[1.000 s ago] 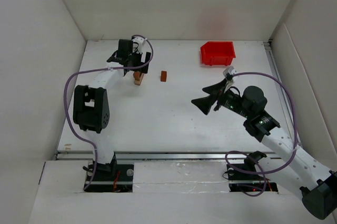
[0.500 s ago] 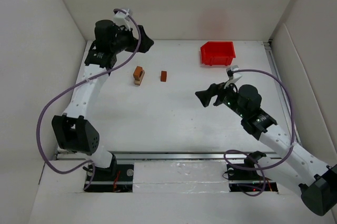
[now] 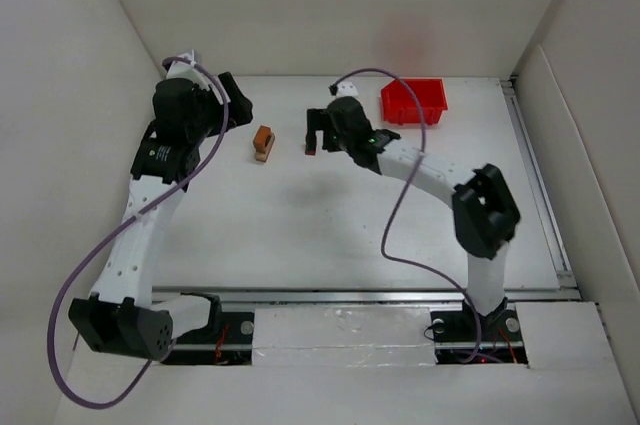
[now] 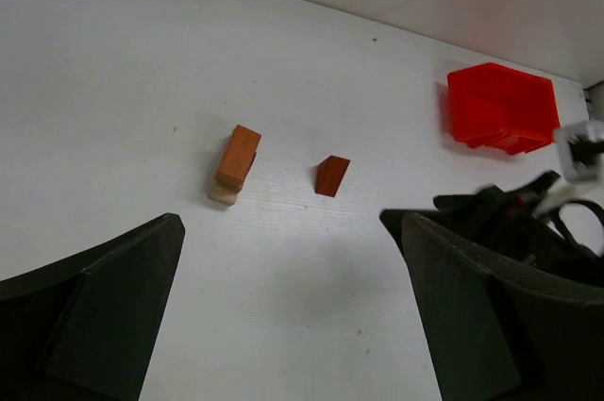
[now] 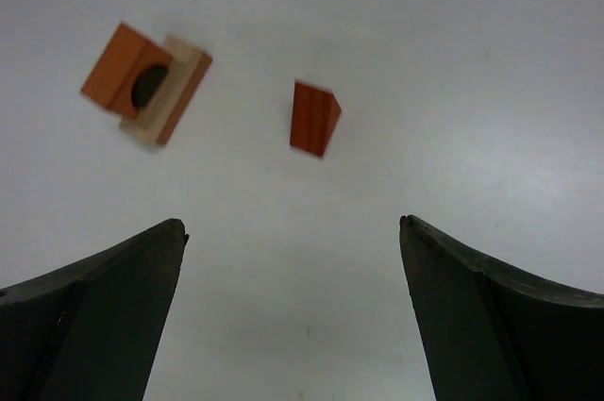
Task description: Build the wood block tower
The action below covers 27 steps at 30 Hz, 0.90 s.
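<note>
My R gripper (image 5: 291, 224), jaws wide apart & empty, hangs just above the loose reddish-brown block (image 5: 314, 118) near the tabletop's (image 3: 300, 225) far edge. L gripper (image 4: 291, 222), also spread, is farther, beyond the tower (image 5: 146, 83).

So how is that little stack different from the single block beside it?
The stack is two pieces, orange-brown on tan; the single block is one darker reddish piece. The stack is bulkier than the single block. Both are wooden, resting apart on the white table.
</note>
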### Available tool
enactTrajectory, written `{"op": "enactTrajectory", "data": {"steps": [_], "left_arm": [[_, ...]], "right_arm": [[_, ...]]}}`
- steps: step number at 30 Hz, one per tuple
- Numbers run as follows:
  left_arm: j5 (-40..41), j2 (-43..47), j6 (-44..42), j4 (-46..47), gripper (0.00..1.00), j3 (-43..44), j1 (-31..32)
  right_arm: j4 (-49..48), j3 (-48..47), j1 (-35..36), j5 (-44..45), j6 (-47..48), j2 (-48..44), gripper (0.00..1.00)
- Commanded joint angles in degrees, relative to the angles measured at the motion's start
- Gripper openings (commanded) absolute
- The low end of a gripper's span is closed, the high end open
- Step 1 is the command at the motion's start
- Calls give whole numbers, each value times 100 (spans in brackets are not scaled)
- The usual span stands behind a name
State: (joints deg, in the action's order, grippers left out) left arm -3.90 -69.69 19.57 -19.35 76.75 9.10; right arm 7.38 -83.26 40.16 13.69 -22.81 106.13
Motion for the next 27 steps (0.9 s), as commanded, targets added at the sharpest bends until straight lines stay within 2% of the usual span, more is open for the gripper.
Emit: {"op": "enactTrajectory", "data": {"steps": [1,2,5,11,15,16,17,18,19,21,24,25,27], "left_arm": [[671,307,125,133,99,-431,-14],[610,394,134,203,99,-494,-14],[173,456,187,371,99,-573,-14],[-470,597,231,582,99,-819,-14],[-840,614,249,696,99,-872,-14],[-901,615,249,722,99,-907,-14],[-928,597,240,740,99,-907,-14],[-963,614,249,731,99,-899,-14],[-998,597,240,740,99,-907,-14],[-999,588,214,731,99,-907,-14],[-911,571,222,714,99,-907,-14],[-893,571,222,714,99,-925,-14],[-902,562,240,740,99,-942,-14]], "right_arm": [[1326,-1548,44,626,-66,1178,99],[1493,-2327,44,600,-83,1809,98],[1653,-3175,97,704,-153,2594,97],[1916,-4135,97,837,-224,3413,91],[2671,-5338,97,837,-110,4169,85],[2716,-5593,97,819,-84,4336,75],[2708,-5587,97,802,-83,4346,69],[2568,-5508,97,793,-83,4320,63],[2471,-5247,97,784,-92,4198,53],[2252,-4947,97,766,-110,4066,44],[2094,-4446,97,854,-189,3732,25],[1866,-3731,97,1011,-293,3200,3],[1516,-3393,97,995,-294,2960,0]]}}
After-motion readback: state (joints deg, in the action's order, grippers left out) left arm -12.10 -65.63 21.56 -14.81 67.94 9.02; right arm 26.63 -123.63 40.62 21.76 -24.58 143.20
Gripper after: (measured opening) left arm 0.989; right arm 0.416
